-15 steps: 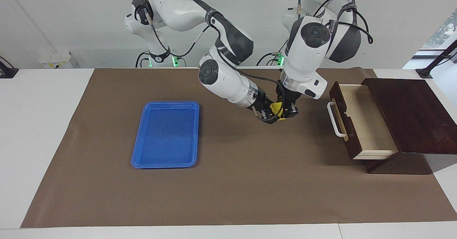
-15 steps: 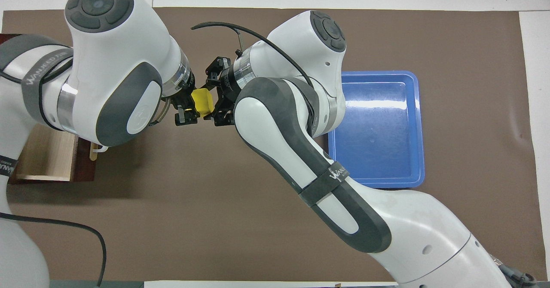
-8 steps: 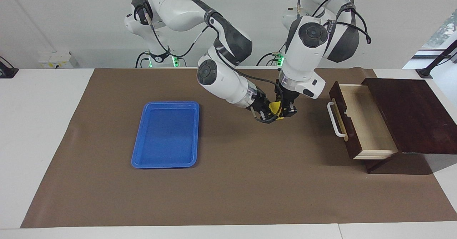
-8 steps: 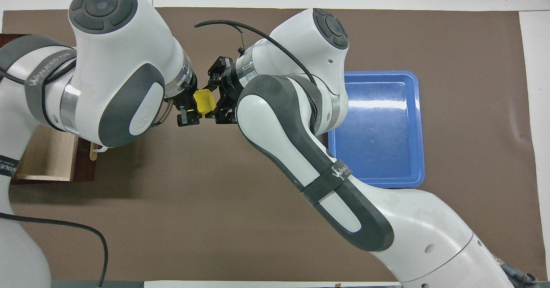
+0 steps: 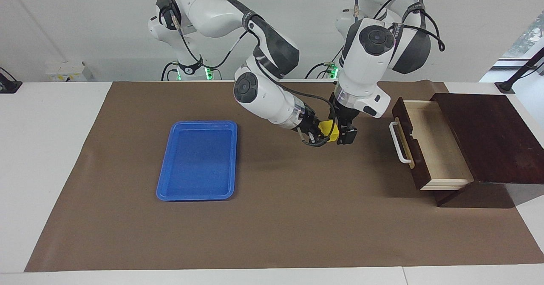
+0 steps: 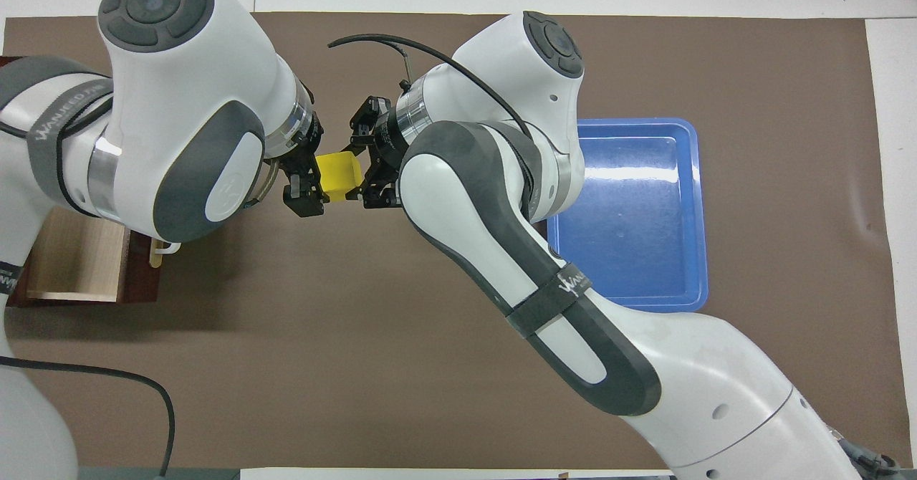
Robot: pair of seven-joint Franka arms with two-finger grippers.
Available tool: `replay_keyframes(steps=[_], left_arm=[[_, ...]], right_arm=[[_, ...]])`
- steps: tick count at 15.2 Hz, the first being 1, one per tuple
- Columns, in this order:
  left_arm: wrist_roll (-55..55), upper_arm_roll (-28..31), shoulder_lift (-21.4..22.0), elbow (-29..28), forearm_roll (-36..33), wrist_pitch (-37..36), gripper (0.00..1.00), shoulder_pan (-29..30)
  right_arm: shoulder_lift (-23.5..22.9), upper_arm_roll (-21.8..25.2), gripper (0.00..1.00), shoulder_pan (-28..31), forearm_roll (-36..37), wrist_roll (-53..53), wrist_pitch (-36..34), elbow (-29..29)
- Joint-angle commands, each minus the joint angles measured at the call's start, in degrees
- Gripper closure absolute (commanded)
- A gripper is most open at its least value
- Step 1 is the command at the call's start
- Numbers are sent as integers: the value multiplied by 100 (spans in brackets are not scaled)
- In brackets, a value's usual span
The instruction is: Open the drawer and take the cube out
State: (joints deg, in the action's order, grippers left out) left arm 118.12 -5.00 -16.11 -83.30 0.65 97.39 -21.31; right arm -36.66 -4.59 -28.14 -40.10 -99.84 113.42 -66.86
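Eases left end effector [image 5: 347, 135] off cube [image 5: 329, 129], grip unreadable; pinches cube in right end effector [image 5: 322, 135], mid-handover; next needs clean separation above worktop [image 5: 297, 217].

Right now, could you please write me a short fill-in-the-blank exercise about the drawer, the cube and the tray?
1. The drawer stands ____.
2. The yellow cube is held in the air between the left end effector and the ____ end effector.
3. The tray on the brown mat is coloured ____.

Missing words: open; right; blue
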Motion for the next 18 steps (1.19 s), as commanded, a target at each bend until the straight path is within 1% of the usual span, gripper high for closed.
replay_keyframes(steps=[1, 2, 3, 4, 5, 7, 9, 11, 12, 14, 16, 18], left_arm=[[-420, 43, 205, -344, -56, 26, 0, 222], [-612, 35, 318, -528, -265, 61, 0, 241], [-936, 35, 467, -887, -571, 122, 0, 241], [-1253, 35, 617, -1186, -731, 201, 0, 293], [-1465, 35, 740, -1520, -837, 367, 0, 389], [-1519, 35, 951, -2030, -1231, 727, 0, 600], [-1799, 35, 1127, -2426, -1444, 939, 0, 820], [-2098, 35, 1216, -2673, -1584, 1062, 0, 1092], [-2239, 35, 1251, -2727, -1646, 1081, 0, 1207], [-2503, 35, 1295, -2902, -1664, 1290, 0, 1278], [-2548, 35, 1295, -2903, -1682, 1476, 0, 1418], [-2836, 35, 1277, -2929, -1743, 1625, 0, 1593]], right_arm=[[-26, -104, 100, 317, 64, 69, -276, 165], [44, -95, 100, 474, 46, 78, -451, 156], [175, -95, 100, 632, 37, 183, -609, 112], [376, -86, 100, 782, 37, 401, -828, -19], [596, -43, 100, 897, 46, 499, -1039, -298], [1228, -25, 100, 1247, 125, 718, -1111, -1201], [2044, -16, 100, 1712, 134, 1349, -1112, -2431], [2600, -16, 100, 2222, 178, 2017, -1120, -3347], [2750, -16, 100, 2434, 256, 2264, -1129, -3673], [2961, -16, 100, 2812, 502, 2800, -1129, -4236], [3137, -16, 100, 3102, 530, 3223, -1024, -4703], [3313, -16, 100, 3358, 530, 3600, -797, -5203]])
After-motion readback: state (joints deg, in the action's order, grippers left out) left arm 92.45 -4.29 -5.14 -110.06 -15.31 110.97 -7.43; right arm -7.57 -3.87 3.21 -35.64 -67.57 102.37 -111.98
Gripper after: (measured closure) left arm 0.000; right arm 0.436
